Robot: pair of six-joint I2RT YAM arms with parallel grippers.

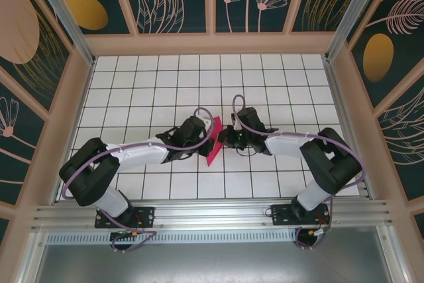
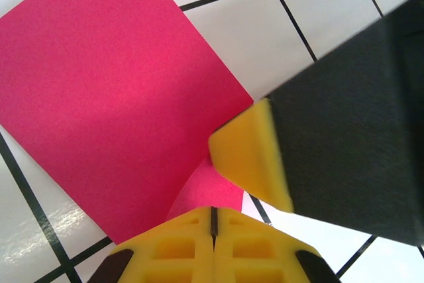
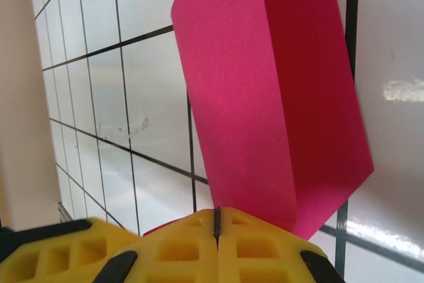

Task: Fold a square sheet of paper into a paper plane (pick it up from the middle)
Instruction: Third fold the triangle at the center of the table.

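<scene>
The square sheet of paper point(image 1: 213, 140) is magenta-red, bent over into two layers, and stands up off the tiles between both grippers. My left gripper point(image 1: 209, 144) comes in from the left and my right gripper point(image 1: 223, 138) from the right, almost touching. In the left wrist view the sheet point(image 2: 112, 97) curls up into my shut yellow jaws point(image 2: 213, 211), with the right gripper's yellow finger point(image 2: 252, 157) close beside them. In the right wrist view the doubled sheet point(image 3: 265, 84) rises from my shut jaws point(image 3: 216, 213). The paper plane is out of view.
The white tiled table point(image 1: 159, 84) is walled by a tan frame point(image 1: 212, 43) at the back and on both sides. An aluminium rail point(image 1: 212, 213) carrying both arm bases runs along the near edge.
</scene>
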